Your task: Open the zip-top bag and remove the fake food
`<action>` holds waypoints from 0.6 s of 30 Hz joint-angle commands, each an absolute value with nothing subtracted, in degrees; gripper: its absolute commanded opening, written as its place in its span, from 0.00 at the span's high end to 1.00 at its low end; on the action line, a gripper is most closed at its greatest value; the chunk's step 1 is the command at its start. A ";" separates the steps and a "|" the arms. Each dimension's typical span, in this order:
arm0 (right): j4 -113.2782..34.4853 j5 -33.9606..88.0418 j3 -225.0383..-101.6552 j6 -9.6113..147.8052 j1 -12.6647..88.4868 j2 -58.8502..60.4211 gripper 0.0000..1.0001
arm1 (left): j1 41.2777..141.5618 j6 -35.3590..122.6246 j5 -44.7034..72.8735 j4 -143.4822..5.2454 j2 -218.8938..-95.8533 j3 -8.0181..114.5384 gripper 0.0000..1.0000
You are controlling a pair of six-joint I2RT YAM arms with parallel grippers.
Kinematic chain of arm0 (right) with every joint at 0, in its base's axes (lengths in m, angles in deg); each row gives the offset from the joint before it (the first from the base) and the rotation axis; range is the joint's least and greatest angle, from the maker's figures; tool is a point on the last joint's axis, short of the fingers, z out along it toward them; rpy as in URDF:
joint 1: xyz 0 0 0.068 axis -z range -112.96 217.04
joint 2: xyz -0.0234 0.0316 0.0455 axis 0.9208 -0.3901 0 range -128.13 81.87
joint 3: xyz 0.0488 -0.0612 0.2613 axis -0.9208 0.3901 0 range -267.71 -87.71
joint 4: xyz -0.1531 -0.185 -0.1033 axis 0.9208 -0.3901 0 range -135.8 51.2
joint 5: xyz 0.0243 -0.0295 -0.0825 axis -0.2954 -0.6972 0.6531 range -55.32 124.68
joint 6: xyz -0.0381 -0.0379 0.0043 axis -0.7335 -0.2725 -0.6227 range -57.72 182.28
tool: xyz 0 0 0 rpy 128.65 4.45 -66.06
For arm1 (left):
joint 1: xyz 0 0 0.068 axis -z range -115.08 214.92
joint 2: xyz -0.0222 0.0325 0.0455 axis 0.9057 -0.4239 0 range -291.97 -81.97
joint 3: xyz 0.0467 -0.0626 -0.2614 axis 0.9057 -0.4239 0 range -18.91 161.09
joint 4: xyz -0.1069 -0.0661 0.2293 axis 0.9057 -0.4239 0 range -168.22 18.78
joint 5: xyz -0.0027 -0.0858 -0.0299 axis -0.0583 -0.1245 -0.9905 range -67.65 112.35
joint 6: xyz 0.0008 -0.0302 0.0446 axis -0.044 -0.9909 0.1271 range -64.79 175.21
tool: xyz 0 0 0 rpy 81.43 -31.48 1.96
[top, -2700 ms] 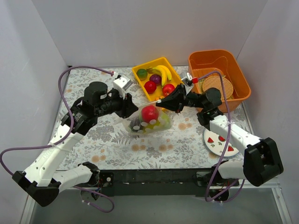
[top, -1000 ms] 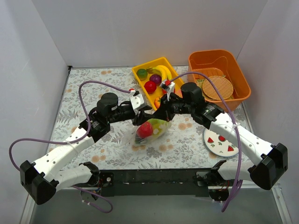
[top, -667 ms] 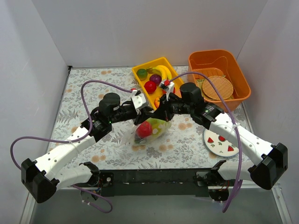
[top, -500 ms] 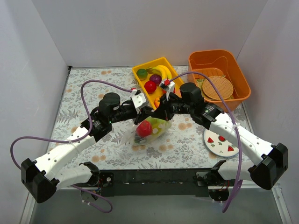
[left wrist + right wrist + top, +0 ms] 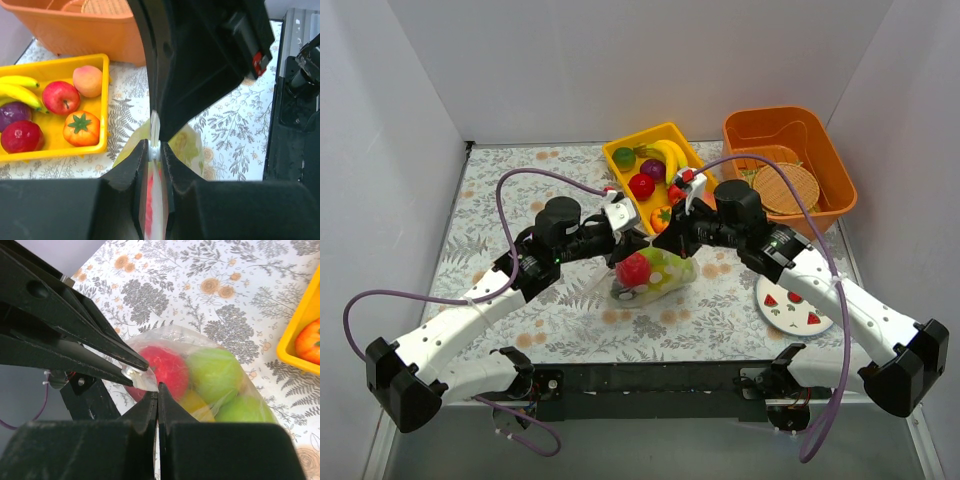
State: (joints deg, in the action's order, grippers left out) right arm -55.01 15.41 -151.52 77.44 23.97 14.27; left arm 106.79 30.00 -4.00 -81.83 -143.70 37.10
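The zip-top bag hangs between my two grippers just above the flowered table, with fake food inside: a red piece, light green apples and a yellow piece. My left gripper is shut on the bag's white zip strip; in the top view it meets the bag's top edge from the left. My right gripper is shut on the same top edge right beside it, coming from the right in the top view. The bag also shows in the left wrist view.
The yellow tray behind the bag holds a banana, red and purple fruits and an orange tomato-like fruit. An orange basket with a woven disc stands at the back right. A plate with watermelon slices lies at the right.
Both grippers came together at the bag's top edge. In the last half second my right arm drew a little to the right and the bag shifted slightly right with it.
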 commanded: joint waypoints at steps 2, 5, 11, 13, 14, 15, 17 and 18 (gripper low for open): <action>-52.34 19.91 -151.35 78.19 26.17 17.97 0.99 | 106.84 29.02 -2.97 -89.59 -144.72 38.48 0.95; -52.25 19.57 -150.91 78.89 28.10 19.28 0.99 | 106.84 28.24 -1.57 -92.05 -144.64 38.22 0.97; -52.77 20.18 -152.31 81.09 34.85 21.31 0.99 | 106.84 22.88 4.06 -93.99 -141.21 34.01 0.96; -53.30 19.39 -154.15 81.61 37.14 21.22 0.99 | 106.84 20.94 4.68 -94.34 -138.75 31.91 0.96; -53.30 18.08 -154.85 81.71 39.24 21.22 0.99 | 106.84 20.50 5.29 -94.42 -137.87 31.11 0.96; -53.74 17.72 -156.60 81.62 40.22 20.61 0.99 | 106.84 20.15 5.47 -94.69 -137.08 30.49 0.95; -54.62 16.32 -158.63 81.97 42.24 19.82 0.99 | 106.84 19.97 5.30 -95.13 -135.23 29.43 0.95; -54.88 15.96 -159.34 82.23 42.69 19.03 0.99 | 106.84 19.88 5.47 -95.91 -134.79 29.26 0.95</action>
State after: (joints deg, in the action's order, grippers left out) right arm -58.44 15.61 -152.57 81.46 38.98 18.95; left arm 106.79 22.07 3.34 -89.59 -138.37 31.11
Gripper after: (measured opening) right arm 0.023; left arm 0.106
